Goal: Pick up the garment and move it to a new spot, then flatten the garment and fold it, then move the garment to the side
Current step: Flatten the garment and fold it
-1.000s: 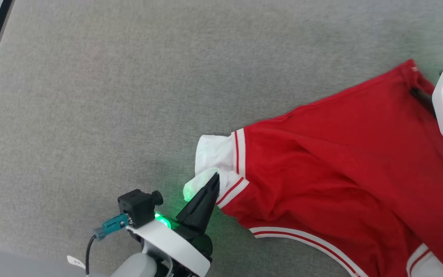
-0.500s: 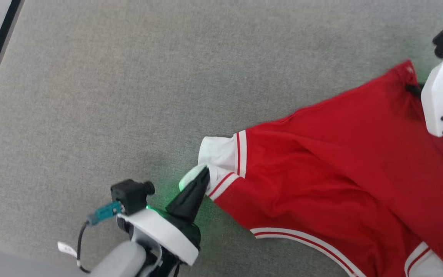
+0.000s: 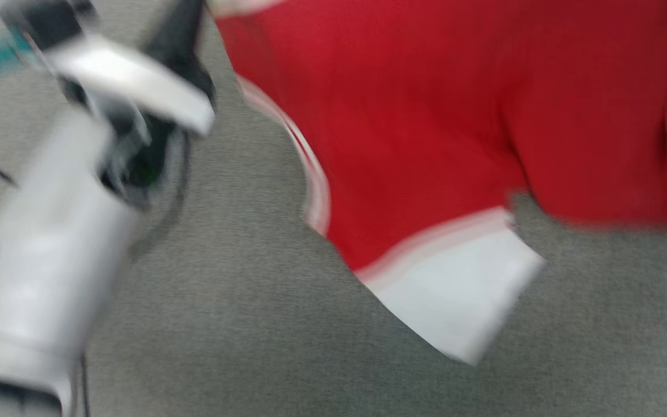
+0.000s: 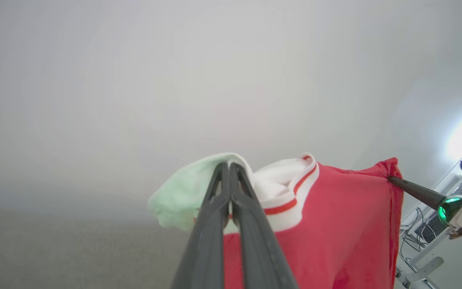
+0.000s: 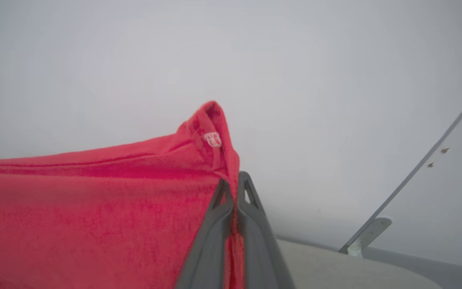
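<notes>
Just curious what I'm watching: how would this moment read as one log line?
left gripper: shut on white sleeve | right gripper: shut on red corner | garment: held up between both

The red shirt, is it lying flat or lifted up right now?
Lifted. The garment hangs between the left gripper, pinching its white sleeve, and the right gripper, pinching a red corner.

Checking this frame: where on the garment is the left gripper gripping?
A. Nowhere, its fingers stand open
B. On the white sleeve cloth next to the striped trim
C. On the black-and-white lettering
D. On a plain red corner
B: in the left wrist view the left gripper is shut on the garment at its white sleeve cloth, right beside the red-and-white striped trim.
</notes>
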{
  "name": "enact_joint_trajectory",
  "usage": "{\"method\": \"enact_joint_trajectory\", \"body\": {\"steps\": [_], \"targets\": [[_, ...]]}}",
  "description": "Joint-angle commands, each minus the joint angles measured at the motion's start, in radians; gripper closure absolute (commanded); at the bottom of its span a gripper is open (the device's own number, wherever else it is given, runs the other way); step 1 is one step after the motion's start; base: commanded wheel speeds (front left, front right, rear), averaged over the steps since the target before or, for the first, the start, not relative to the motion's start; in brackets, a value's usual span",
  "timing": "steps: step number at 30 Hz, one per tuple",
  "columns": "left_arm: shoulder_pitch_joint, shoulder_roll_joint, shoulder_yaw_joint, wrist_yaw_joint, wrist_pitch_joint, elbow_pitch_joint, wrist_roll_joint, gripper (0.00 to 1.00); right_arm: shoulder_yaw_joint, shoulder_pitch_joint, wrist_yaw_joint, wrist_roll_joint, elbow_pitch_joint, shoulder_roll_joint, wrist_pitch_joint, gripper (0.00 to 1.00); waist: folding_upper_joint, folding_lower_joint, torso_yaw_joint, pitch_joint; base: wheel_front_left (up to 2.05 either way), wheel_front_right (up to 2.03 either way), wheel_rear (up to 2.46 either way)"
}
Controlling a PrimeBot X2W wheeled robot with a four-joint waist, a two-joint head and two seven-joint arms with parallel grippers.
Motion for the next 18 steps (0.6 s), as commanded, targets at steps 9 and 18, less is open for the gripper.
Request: {"method": "enact_joint_trajectory", "body": {"steps": [9, 18], "targets": [[-0.490, -0.002, 0.094, 0.012, -0.051, 0.300, 0.062, 1.00, -0.121, -0.316, -0.003, -0.144, 0.229, 0.087, -0.266, 1.00, 0.0000, 0.0000, -0.086, 0.099, 0.00, 0.00, 0.00], [-0.533, -0.052, 0.137, 0.002, -0.070, 0.362, 0.091, 1.00, -0.102, -0.323, -0.003, -0.203, 0.337, 0.127, -0.369, 1.00, 0.0000, 0.0000, -0.089, 0.120, 0.00, 0.00, 0.00]]}}
